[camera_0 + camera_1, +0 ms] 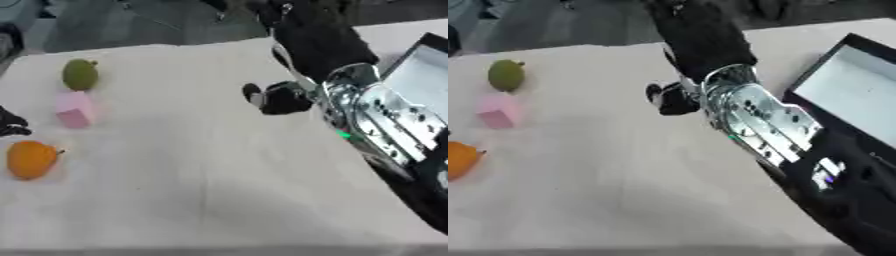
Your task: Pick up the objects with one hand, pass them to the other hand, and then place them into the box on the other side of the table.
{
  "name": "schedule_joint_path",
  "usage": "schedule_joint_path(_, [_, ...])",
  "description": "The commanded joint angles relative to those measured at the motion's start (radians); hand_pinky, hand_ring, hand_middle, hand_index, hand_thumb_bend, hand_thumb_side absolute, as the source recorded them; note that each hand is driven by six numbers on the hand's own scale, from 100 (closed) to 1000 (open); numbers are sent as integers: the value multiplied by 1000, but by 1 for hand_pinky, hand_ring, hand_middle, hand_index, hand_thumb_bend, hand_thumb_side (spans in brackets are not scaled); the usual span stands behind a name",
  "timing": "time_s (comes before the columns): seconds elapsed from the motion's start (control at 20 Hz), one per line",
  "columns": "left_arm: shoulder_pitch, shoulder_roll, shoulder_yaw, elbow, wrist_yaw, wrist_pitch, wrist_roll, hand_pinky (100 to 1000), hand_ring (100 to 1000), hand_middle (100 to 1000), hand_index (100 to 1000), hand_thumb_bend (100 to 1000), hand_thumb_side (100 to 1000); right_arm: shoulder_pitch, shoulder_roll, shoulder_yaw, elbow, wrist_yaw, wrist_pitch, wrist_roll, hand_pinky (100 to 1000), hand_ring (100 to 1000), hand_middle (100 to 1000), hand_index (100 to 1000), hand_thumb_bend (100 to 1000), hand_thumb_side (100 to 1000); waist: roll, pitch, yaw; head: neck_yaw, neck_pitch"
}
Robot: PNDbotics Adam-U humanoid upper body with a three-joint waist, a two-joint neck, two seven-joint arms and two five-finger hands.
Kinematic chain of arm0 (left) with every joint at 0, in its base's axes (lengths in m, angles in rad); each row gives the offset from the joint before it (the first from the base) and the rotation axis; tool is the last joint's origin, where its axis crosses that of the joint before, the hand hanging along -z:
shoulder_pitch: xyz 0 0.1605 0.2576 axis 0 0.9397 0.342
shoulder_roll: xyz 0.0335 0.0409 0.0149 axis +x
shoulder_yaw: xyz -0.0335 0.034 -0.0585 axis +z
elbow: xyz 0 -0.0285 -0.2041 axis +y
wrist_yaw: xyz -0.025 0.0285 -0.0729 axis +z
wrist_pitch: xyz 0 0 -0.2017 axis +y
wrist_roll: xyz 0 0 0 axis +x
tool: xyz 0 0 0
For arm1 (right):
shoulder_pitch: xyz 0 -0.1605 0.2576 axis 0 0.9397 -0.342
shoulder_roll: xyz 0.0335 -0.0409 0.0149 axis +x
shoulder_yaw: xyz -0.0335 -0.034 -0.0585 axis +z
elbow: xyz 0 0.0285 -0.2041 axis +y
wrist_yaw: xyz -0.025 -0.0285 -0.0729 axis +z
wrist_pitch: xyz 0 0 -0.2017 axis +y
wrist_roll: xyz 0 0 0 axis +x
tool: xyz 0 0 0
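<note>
green fruit point(80, 74), pink block point(74, 110), orange fruit point(31, 159)

Three loose objects on the table point(219, 190), all well to the left of the right robot hand point(278, 97):
- one green fruit point(80, 74), farthest back
- one pink block point(74, 110), just in front of it
- one orange fruit point(31, 159), nearest

One box point(852, 92), black with a pale inside, to the right of that robot hand. Two robot hands counted: the second, the left robot hand point(10, 123), shows only as dark fingers at the left edge.
</note>
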Motion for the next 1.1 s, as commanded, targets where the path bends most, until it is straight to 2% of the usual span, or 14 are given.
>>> schedule_joint_path(0.05, [-26, 6, 32, 44, -83, -14, 166, 833, 800, 813, 896, 856, 655, -10, -14, -9, -16, -6, 122, 105, 833, 862, 840, 1000, 438, 337, -2, -19, 0, 4, -2])
schedule_joint_path(0.25, [-34, -20, 37, 96, -150, 21, 241, 816, 774, 789, 868, 855, 634, -10, -9, -8, -16, -7, 125, 101, 833, 862, 840, 1000, 434, 338, -4, -18, -3, 7, -2])
schedule_joint_path(0.3, [-36, -27, 37, 107, -164, 18, 251, 808, 759, 773, 847, 794, 615, -10, -8, -8, -16, -6, 126, 101, 833, 862, 840, 1000, 433, 339, -4, -18, -4, 8, -2])
schedule_joint_path(0.35, [-37, -33, 39, 116, -173, 13, 264, 789, 728, 739, 804, 636, 548, -10, -8, -9, -16, -6, 126, 100, 833, 862, 840, 1000, 432, 339, -5, -17, -5, 8, -2])
schedule_joint_path(0.4, [-38, -38, 42, 123, -176, 5, 278, 776, 697, 706, 775, 567, 517, -10, -7, -9, -16, -6, 127, 99, 833, 861, 839, 1000, 430, 340, -5, -17, -5, 9, -2])
schedule_joint_path(0.45, [-38, -42, 44, 127, -174, -5, 293, 759, 658, 662, 738, 446, 459, -10, -6, -9, -16, -6, 127, 98, 833, 861, 839, 1000, 430, 342, -6, -17, -6, 10, -2])
schedule_joint_path(0.55, [-38, -46, 49, 129, -163, -25, 320, 729, 586, 575, 665, 284, 377, -10, -5, -9, -16, -6, 129, 96, 833, 861, 839, 1000, 425, 345, -6, -16, -6, 11, -2])
schedule_joint_path(0.65, [-37, -44, 55, 123, -140, -56, 346, 702, 528, 513, 600, 174, 329, -10, -5, -9, -16, -6, 129, 95, 833, 861, 840, 1000, 422, 348, -6, -16, -6, 11, -2])
schedule_joint_path(0.8, [-34, -34, 57, 95, -91, -89, 370, 682, 482, 481, 564, 100, 291, -11, -4, -9, -16, -4, 128, 97, 833, 862, 840, 1000, 418, 354, -5, -16, -7, 11, -2])
schedule_joint_path(0.9, [-31, -28, 52, 69, -38, -92, 384, 669, 473, 471, 554, 100, 270, -13, -4, -8, -16, -4, 128, 100, 833, 862, 841, 1000, 415, 356, -5, -17, -6, 10, -2])
schedule_joint_path(1.0, [-26, -34, 42, 44, 45, -93, 396, 646, 459, 455, 539, 100, 252, -16, -4, -8, -16, -4, 127, 103, 833, 862, 841, 1000, 414, 356, -6, -17, -6, 9, -2])
schedule_joint_path(1.1, [-19, -57, 2, 6, 160, -93, 397, 634, 461, 448, 533, 100, 244, -20, -2, -6, -16, -5, 125, 108, 833, 863, 842, 1000, 416, 355, -8, -17, -7, 11, -2])
